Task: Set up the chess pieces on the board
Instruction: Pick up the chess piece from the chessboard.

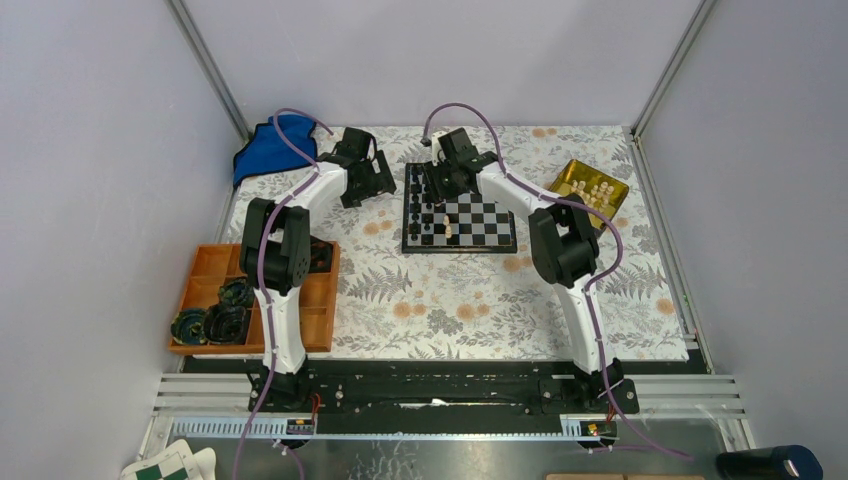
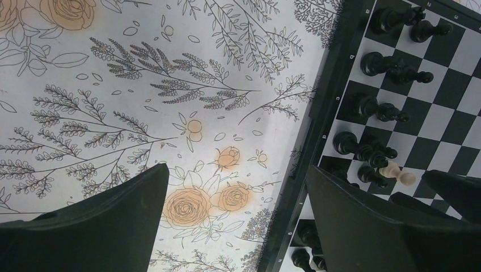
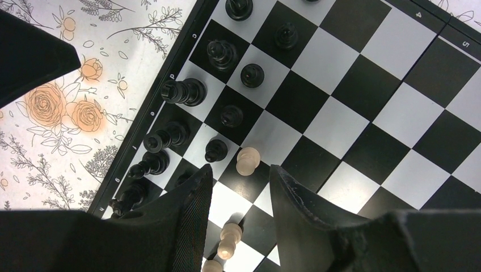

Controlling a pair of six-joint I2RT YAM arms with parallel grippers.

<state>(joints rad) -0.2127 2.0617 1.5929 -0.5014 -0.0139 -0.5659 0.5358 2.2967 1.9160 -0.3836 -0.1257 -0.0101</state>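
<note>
Top view: board [image 1: 470, 225] sits centre-far on the floral counter [image 1: 450, 310]. Black pieces [image 1: 424, 205] crowd its left side, with a pale piece [image 1: 449, 231] standing among them. Left claw [image 1: 375, 180] is just left of the board, right claw [image 1: 440, 172] over the board's far-left corner. Gold tin [image 1: 585, 180] right of the board holds more pale pieces [image 1: 598, 192]; orange tray [image 1: 205, 275] near left. Left wrist view: left claw spread wide, released, empty, over counter beside the board edge; black pieces in two rows. Right wrist view: right claw's fingers [image 3: 300, 215] apart, released, above the left squares; one pale piece just ahead of the gap, others show through it, untouched.
</note>
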